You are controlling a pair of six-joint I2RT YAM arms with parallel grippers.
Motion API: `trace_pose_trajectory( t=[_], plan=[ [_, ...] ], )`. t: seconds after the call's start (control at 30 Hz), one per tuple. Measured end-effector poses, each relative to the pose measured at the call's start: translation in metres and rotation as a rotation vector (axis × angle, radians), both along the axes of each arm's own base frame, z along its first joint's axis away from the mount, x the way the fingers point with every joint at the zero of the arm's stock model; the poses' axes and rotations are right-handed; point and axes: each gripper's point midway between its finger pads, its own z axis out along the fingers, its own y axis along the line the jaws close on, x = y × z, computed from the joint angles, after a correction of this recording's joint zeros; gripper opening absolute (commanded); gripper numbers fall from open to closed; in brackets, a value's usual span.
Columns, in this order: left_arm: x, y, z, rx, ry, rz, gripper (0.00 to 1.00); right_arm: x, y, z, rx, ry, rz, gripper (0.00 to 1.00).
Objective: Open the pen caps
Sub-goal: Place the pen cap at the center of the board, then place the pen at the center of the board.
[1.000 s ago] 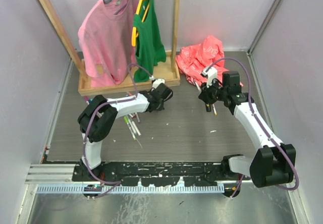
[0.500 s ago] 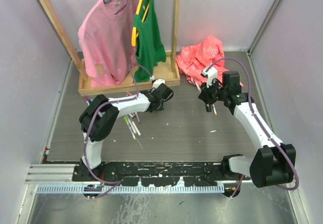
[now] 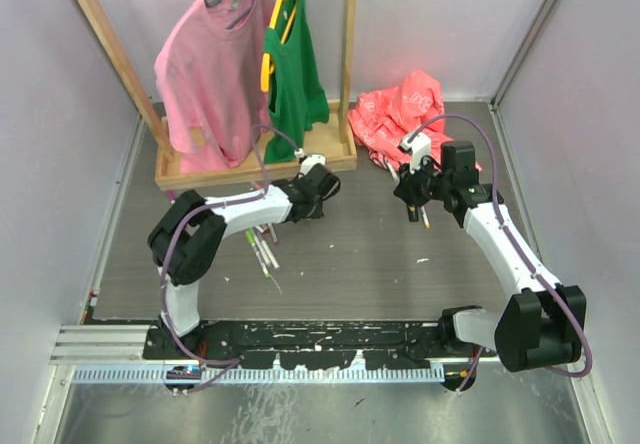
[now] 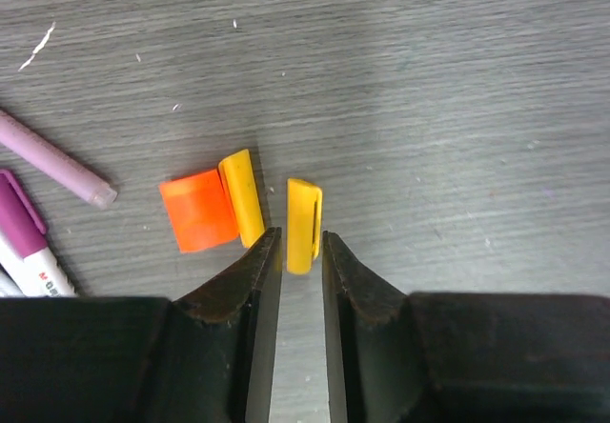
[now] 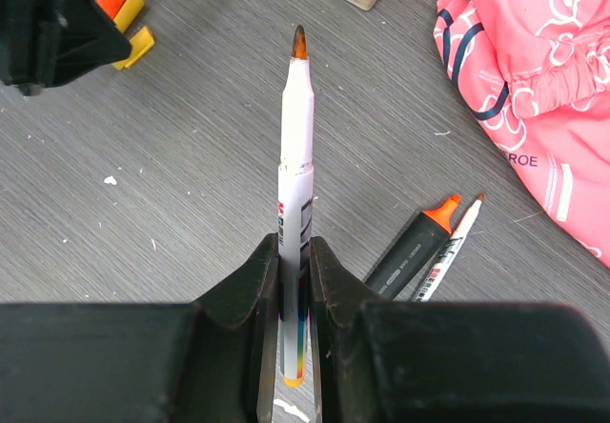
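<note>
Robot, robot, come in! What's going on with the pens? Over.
Left hand open over a yellow cap. Right hand shut on uncapped pen. Nothing in the way.

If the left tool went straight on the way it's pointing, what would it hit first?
Probably the small yellow plastic cap lying between the left tool's tips; depth is unclear.
</note>
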Motion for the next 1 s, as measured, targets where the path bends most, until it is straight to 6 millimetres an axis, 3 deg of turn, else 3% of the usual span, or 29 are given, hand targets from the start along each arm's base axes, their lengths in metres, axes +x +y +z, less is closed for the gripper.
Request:
trace_pose_trajectory(
  t=[0.27, 0.47, 0.63, 1.0],
  plan=[
    [-0.020, -0.001, 0.053, -0.181, -0.078, -0.051, 0.33, 0.008, -0.018, -0.007, -0.032, 0.021, -0.067, 0.01],
    [-0.039, 0.004, 0.080, -0.318, -0.148, -0.097, 0.47, 0.021, -0.047, -0.030, -0.076, 0.094, -0.179, 0.03],
    [-0.053, 0.013, 0.085, -0.380, -0.188, -0.113, 0.67, 0.028, -0.074, -0.059, -0.105, 0.196, -0.264, 0.04],
    [-0.076, 0.032, 0.072, -0.435, -0.219, -0.129, 0.74, 0.029, -0.106, -0.096, -0.183, 0.308, -0.362, 0.08]
  ],
)
